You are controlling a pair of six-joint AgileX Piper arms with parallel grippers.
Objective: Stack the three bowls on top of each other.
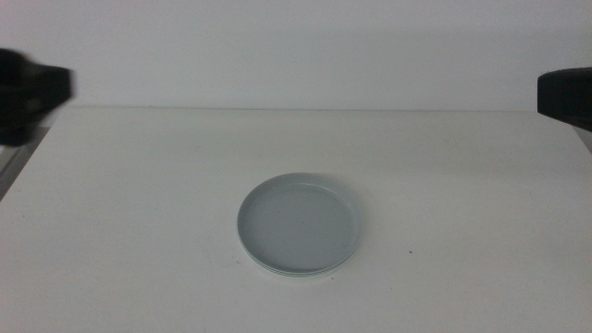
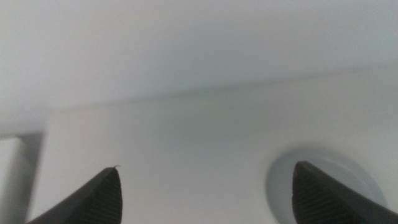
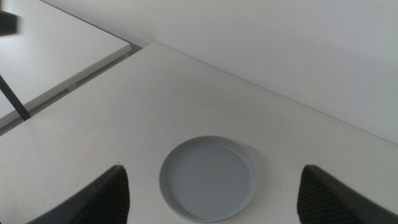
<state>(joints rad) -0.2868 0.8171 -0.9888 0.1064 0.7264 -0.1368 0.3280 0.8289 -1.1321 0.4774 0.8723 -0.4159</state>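
Stack of bowls [image 1: 299,225]: only the grey-blue top dish is seen whole; those beneath are reduced to thin rim slivers at 6 o'clock, colours not told apart. In the left wrist view the stack [image 2: 283,180] is blurred and cut by the frame edge. Both arms are cropped to dark blurs at 9 and 3 o'clock.

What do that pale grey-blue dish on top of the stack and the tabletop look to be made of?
The pale grey-blue round dish looks like matte plastic or melamine: even colour, thin low rim, soft glare only. It could be glazed ceramic. The white table looks like smooth matte laminate: uniform, no grain. Both grippers are open, clear of the stack.
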